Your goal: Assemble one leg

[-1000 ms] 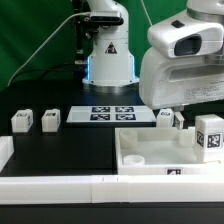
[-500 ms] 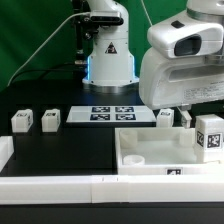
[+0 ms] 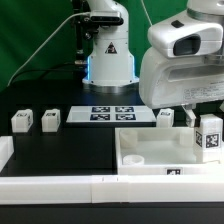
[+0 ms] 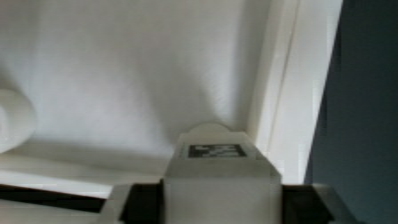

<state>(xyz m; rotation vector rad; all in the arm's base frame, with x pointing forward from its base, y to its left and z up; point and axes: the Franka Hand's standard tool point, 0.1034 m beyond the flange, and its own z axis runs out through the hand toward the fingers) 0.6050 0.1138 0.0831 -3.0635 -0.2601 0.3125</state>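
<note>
My gripper point(image 3: 203, 118) is shut on a leg point(image 3: 209, 136), a small white square post with a black-and-white tag facing the camera. It holds the leg upright over the right part of the large white panel point(image 3: 140, 150). In the wrist view the leg point(image 4: 219, 160) sits between the dark fingers point(image 4: 146, 200) of the gripper point(image 4: 217, 198), above the panel's surface point(image 4: 143, 80) and close to its raised edge point(image 4: 302, 80). A round corner socket point(image 4: 9, 118) shows at the side. Three more legs point(image 3: 22, 121) point(image 3: 50, 119) point(image 3: 166, 117) lie on the black table.
The marker board point(image 3: 110, 113) lies in front of the robot base point(image 3: 108, 60). A white fence point(image 3: 60, 186) runs along the table's front, with a white block point(image 3: 5, 152) at the exterior view's left. A round socket point(image 3: 134, 158) shows in the panel.
The gripper has closed on the leg over the panel; nothing else has moved.
</note>
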